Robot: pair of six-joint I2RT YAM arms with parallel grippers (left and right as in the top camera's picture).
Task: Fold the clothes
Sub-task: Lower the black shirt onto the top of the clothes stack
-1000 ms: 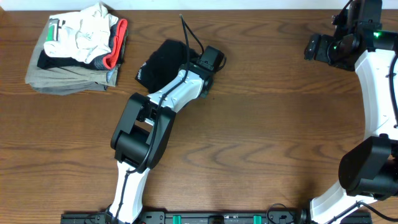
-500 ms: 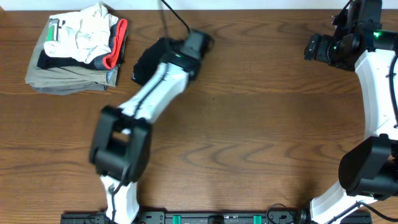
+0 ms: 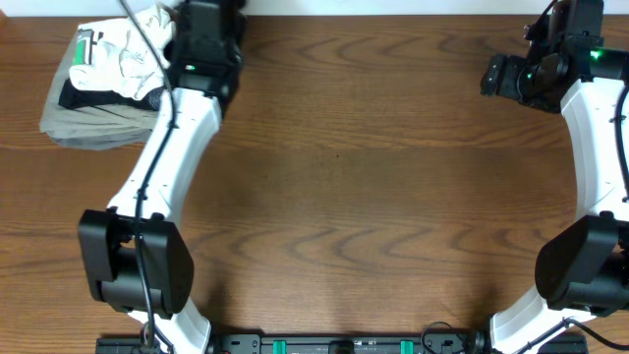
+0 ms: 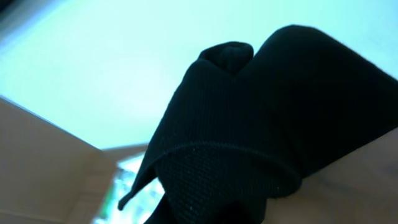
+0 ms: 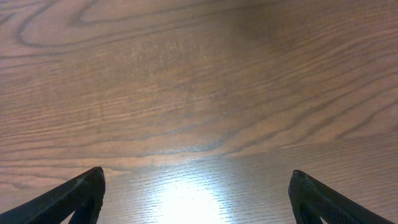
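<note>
The black top (image 4: 261,124) fills the left wrist view as a bunched fold of knit fabric right at the jaws, with a pale bright background behind it. My left gripper (image 3: 201,20) is at the table's far left edge, beside the stack of folded garments, and appears shut on the black top; its fingers are beyond the top edge of the overhead view. The top does not show in the overhead view. My right gripper (image 3: 496,74) is open and empty at the far right, its fingertips (image 5: 196,180) spread above bare wood.
A stack of folded khaki, white and red-trimmed garments (image 3: 108,84) sits at the far left corner. The brown wooden table (image 3: 373,177) spans the view. The left arm stretches diagonally from the front edge to the far left.
My left arm has swung from the table's middle back to the far left, carrying the black top off the table spot where it lay. The right arm has not moved.
</note>
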